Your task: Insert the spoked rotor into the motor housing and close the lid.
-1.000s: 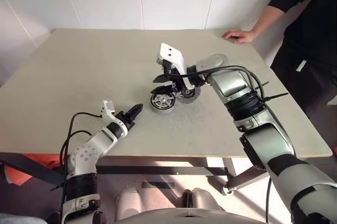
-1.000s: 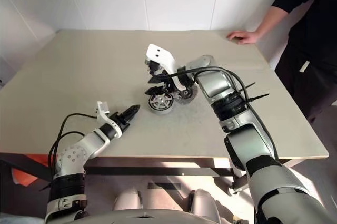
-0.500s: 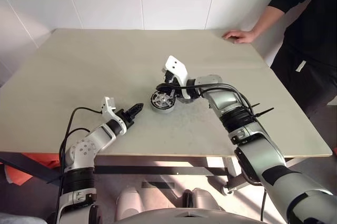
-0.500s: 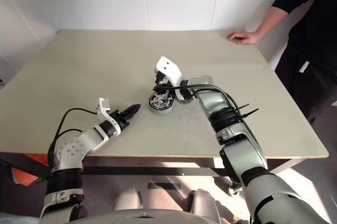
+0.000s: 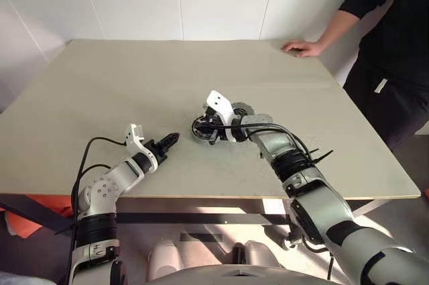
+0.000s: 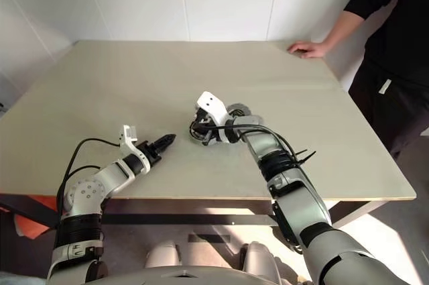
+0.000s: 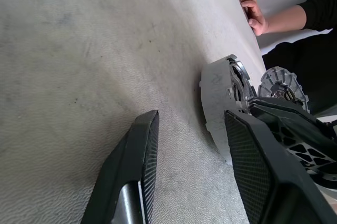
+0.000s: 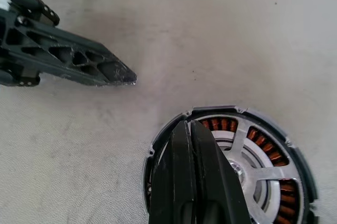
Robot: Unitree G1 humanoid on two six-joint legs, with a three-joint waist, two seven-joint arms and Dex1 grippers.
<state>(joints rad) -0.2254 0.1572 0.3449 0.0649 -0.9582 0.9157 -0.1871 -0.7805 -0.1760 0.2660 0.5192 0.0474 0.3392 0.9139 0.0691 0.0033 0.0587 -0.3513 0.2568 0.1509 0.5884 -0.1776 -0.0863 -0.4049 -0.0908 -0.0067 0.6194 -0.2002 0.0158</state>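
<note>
The motor housing (image 8: 263,155), a silver ring with copper windings, sits mid-table (image 5: 199,126). Inside it I see silver spokes and a pale hub. My right gripper (image 8: 185,125) is shut, with nothing visible between its fingers; its tips are over the housing's left rim. The spoked rotor is visible inside the housing. The lid (image 7: 283,84), a grey ribbed disc with a dark centre, shows just beyond the housing (image 5: 244,108), beside my right wrist. My left gripper (image 7: 190,118) stands open and empty a short way to the housing's left (image 5: 169,141), pointing at it.
A person stands at the table's far right, one hand (image 5: 303,47) resting on the far corner. The beige table (image 5: 120,84) stretches bare to the left and back. Its front edge runs close under my left arm.
My right gripper came down onto the housing and shut; before, it hung open above it. My left gripper stayed where it was.
</note>
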